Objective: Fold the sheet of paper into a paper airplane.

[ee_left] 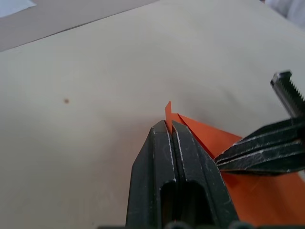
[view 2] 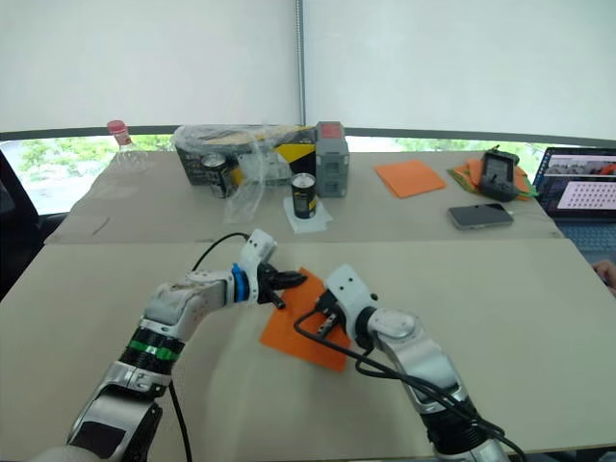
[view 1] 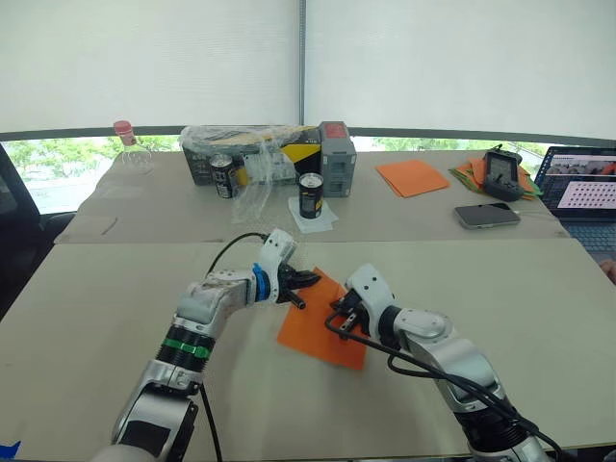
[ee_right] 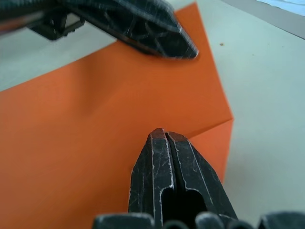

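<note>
The bright-orange sheet of paper [view 1: 318, 332] lies flat on the near table, with one corner folded over [ee_right: 212, 143]. My left gripper [view 1: 308, 282] is at the sheet's far corner and is shut on it; a sliver of orange paper [ee_left: 167, 110] sticks up between the closed fingers. At the sheet's right edge my right gripper [view 1: 340, 319] is shut, its tips [ee_right: 164, 135] resting on top of the paper at the crease, with nothing between them. The paper airplane shape is not visible; the sheet is mostly flat.
On the far table stand two cans [view 1: 310, 195], a grey box [view 1: 336, 145], a plastic-wrapped carton [view 1: 241, 144] and a bottle [view 1: 126, 144]. Further right are a stack of orange sheets [view 1: 412, 177], a mixed paper pile [view 1: 469, 173], a phone [view 1: 486, 215] and a laptop [view 1: 582, 192].
</note>
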